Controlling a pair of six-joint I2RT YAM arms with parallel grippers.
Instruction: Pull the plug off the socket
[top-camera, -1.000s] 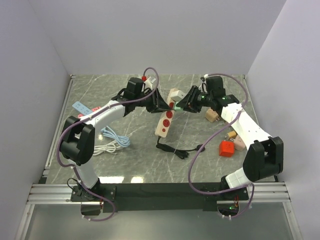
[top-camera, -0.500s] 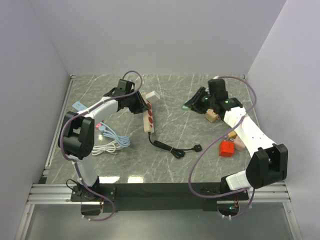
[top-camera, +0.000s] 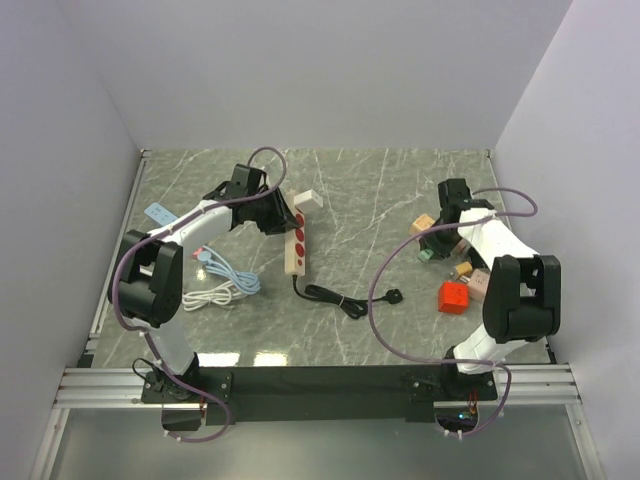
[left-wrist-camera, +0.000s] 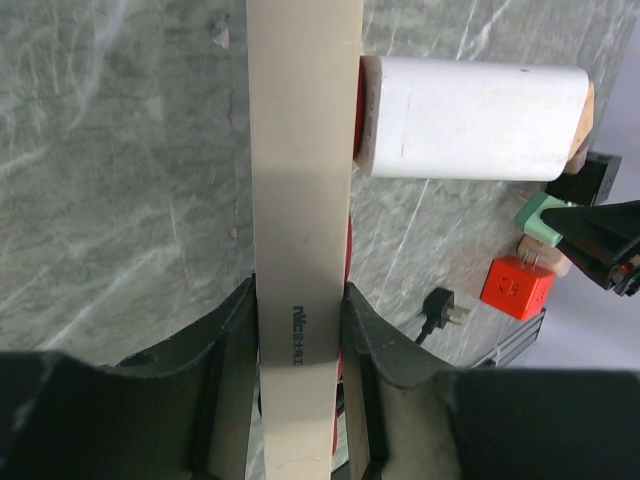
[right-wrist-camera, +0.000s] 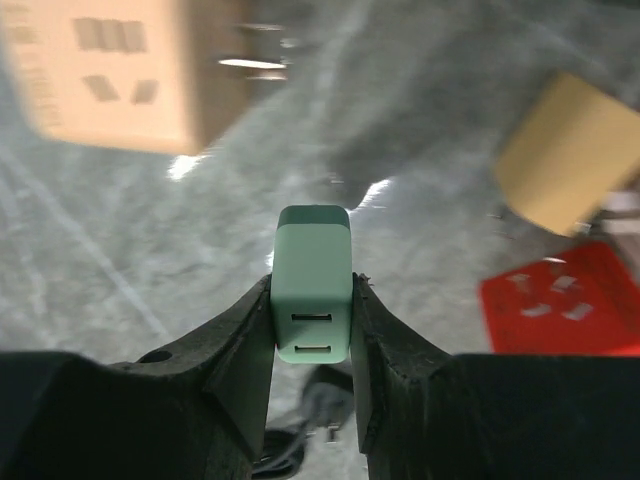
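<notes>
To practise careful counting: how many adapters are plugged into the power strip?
1: the white adapter, at the far end of the power strip. The left gripper hides part of the strip.

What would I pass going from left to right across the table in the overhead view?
Blue tag → white cable → power strip → black plug → green plug → red block. The tan blocks near the green plug overlap it, so I leave them out.

Mint-green plug (right-wrist-camera: 311, 305) in the black right claw (right-wrist-camera: 312, 288); red block (right-wrist-camera: 560, 300) to its right; cream strip (left-wrist-camera: 303, 200), grey-veined table (left-wrist-camera: 120, 150).
</notes>
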